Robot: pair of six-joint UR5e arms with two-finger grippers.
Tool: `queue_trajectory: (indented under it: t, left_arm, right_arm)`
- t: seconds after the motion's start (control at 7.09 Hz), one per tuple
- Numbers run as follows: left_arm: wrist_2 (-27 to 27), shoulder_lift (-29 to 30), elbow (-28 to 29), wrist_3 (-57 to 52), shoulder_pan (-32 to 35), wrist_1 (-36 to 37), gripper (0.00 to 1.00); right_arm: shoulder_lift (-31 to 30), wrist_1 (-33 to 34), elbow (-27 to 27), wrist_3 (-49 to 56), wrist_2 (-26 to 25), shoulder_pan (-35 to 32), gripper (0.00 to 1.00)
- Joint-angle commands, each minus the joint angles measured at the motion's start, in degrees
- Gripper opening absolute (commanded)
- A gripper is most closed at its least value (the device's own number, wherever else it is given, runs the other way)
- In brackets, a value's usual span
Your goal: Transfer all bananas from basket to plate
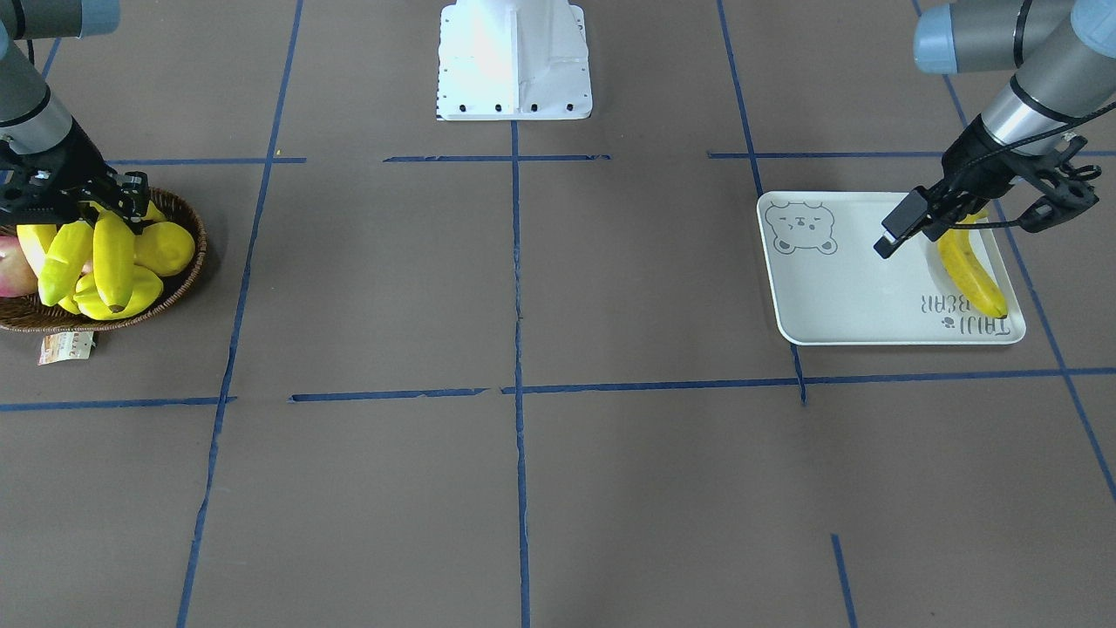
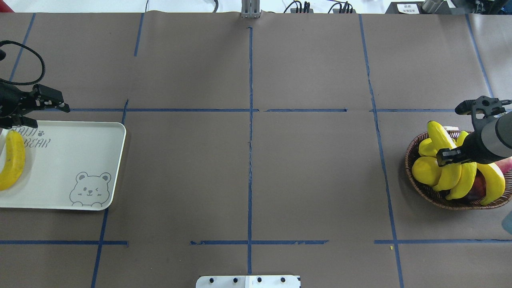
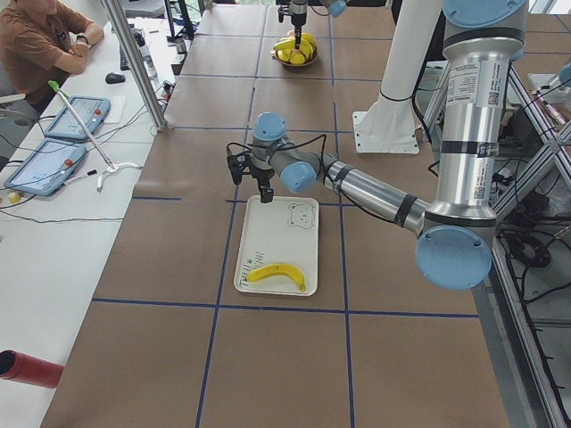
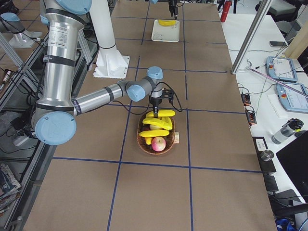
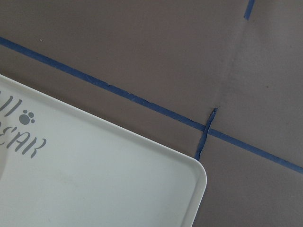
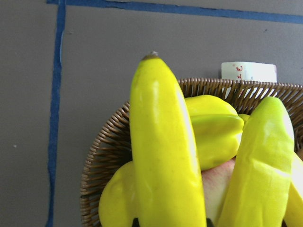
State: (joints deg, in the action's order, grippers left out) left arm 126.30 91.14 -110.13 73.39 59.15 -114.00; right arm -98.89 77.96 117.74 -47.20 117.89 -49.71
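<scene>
- The right claw [image 2: 445, 155] is clamped on one banana, the gripped banana [image 6: 163, 156], around its middle. Dark fingertips are seen on either side of it at the bottom edge of the right wrist view.
- The gripped banana is held over the basket [image 6: 102, 151], above the other fruit. Its dark tip is pointed toward the paper tag [image 1: 65, 346] at the rim. Whether it touches the fruit beneath cannot be told.
- The other bananas [image 2: 466, 178] are piled in the basket, together with a red-pink apple [image 4: 158, 143] and a rounder yellow fruit [image 1: 166, 247].
- The basket is set at the robot's right end of the brown surface [image 2: 256, 180], which is crossed by blue tape lines.
- The left claw [image 1: 915, 231] is held above the plate [image 2: 72, 152], with its fingers apart and nothing between them.
- One banana, the plated banana [image 2: 13, 162], is laid flat on the plate along the short edge on the robot's outer left, just beside the grey lettering [image 5: 21, 137]. It is not touched by the left claw.
- A grey bear face [image 2: 90, 188] is printed in the opposite corner of the plate.
- The plate is placed at the robot's left end of the surface, well apart from the basket.
</scene>
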Motion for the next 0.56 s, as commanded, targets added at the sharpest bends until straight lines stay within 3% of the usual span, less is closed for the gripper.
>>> queue_trajectory:
  t: [0.0, 0.28, 0.42]
  left_arm:
    - [0.1, 0.0, 0.0, 0.0, 0.0, 0.0, 1.0]
    - [0.2, 0.3, -0.1, 0.0, -0.2, 0.0, 1.0]
    - [0.3, 0.6, -0.1, 0.0, -0.3, -0.1, 1.0]
  right_arm:
    - [0.0, 0.3, 1.6, 0.1, 8.0, -6.2, 0.02]
    - [0.2, 0.4, 5.5, -0.1, 13.1, -7.3, 0.0]
    - [4.4, 3.0, 6.6, -0.4, 12.9, -5.8, 0.0]
